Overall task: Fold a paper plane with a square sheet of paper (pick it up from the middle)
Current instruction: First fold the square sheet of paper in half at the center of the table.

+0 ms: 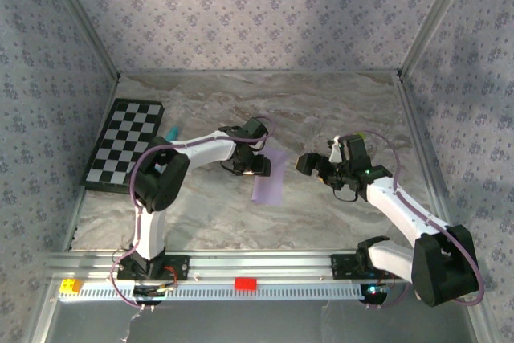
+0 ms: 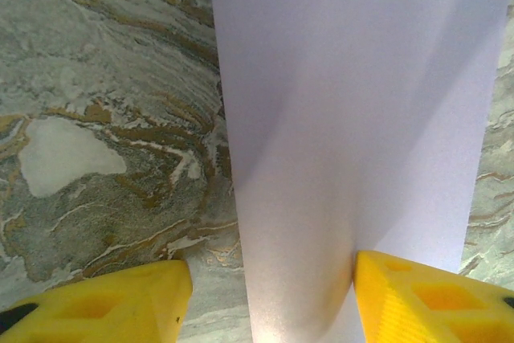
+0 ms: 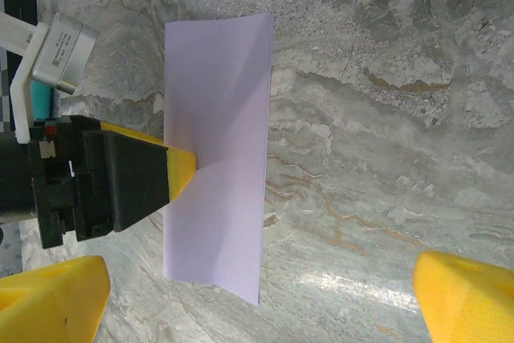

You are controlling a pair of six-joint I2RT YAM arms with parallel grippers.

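The square sheet of paper [image 1: 267,178] is pale lilac and lies mid-table, folded over into a tall rectangle [image 3: 217,158]. My left gripper [image 1: 255,168] is at its left edge and straddles the bulging fold [image 2: 353,118]. In the left wrist view the left gripper [image 2: 273,295] is open: the right yellow finger [image 2: 418,295] touches the paper, and the left finger [image 2: 120,303] stands clear over bare table. My right gripper [image 1: 321,168] hovers to the right of the sheet, open wide [image 3: 257,311] with nothing between its fingers. The paper plane is out of view.
A black-and-white checkerboard [image 1: 124,144] lies at the far left with a teal pen [image 1: 171,132] beside it. A red block [image 1: 245,283] and a yellow block [image 1: 71,285] sit on the front rail. Patterned walls close in the marbled table [image 1: 337,110].
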